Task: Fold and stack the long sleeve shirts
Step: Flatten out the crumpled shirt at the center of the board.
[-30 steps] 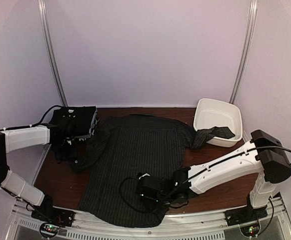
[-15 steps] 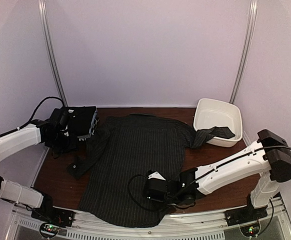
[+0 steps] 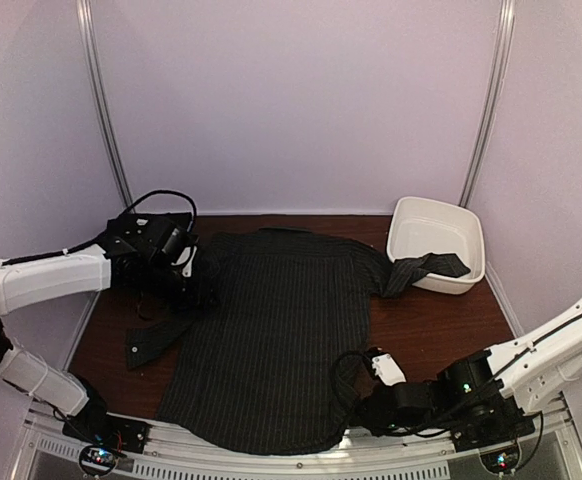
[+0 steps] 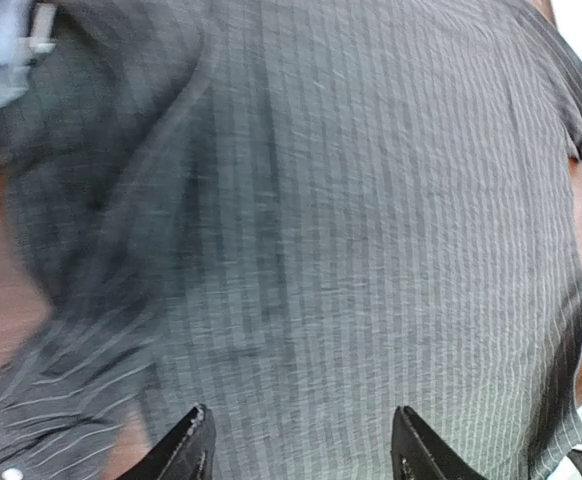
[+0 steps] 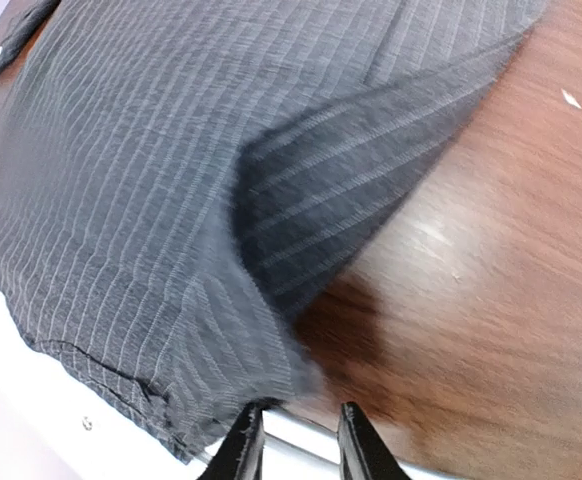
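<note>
Nearest you, the right hand (image 5: 296,445) sits low at the front edge of the brown wooden desk (image 5: 491,250). Its fingers are almost together beside the hem corner of the black pinstriped long sleeve shirt (image 3: 271,320). I cannot tell whether cloth is pinched there, so check before lifting. The shirt lies spread flat across the desk. Farther back, the left hand (image 4: 301,455) hovers over the shirt's left side, fingers apart, holding nothing; take a full bite of cloth there. At the far right, one sleeve (image 3: 426,268) drapes into the white plastic tub (image 3: 436,215); draw it out first.
</note>
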Motion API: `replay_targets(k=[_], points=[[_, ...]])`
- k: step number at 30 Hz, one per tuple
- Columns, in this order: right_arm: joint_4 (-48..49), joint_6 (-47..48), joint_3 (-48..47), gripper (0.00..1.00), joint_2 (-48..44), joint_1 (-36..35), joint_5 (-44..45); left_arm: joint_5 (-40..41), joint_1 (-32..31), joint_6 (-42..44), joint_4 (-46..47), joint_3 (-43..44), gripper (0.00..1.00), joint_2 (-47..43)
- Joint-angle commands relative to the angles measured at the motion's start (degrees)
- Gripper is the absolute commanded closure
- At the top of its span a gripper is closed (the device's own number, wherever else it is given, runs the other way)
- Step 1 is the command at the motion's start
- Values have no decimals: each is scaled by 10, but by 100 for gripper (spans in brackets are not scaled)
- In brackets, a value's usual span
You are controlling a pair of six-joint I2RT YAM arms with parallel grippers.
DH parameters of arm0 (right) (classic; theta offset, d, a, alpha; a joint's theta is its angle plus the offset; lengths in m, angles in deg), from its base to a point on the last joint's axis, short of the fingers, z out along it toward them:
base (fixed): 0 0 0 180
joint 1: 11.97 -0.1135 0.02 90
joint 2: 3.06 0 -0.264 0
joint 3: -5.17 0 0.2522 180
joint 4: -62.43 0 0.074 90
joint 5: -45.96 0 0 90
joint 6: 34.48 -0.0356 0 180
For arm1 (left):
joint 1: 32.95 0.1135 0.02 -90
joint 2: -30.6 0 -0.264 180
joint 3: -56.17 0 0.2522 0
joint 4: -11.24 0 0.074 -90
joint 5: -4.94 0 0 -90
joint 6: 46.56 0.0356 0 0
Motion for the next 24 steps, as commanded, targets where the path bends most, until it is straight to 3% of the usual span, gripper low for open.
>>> replay_targets(k=[1,7,11,18,24], points=[[6,-69,28,67,-50,-14,8,-40,-42,-14,71,20,39,40],[-45,-84,14,47,-109,-17,32,-52,-111,-25,106,35,39,92],[-30,-58,7,36,-121,-9,54,-71,-157,-39,140,40,39,133],[-93,-14,-86,36,-51,23,85,-91,-236,-54,149,92,41,213],[-57,39,-67,38,-97,88,61,-112,-292,-84,157,94,49,257]])
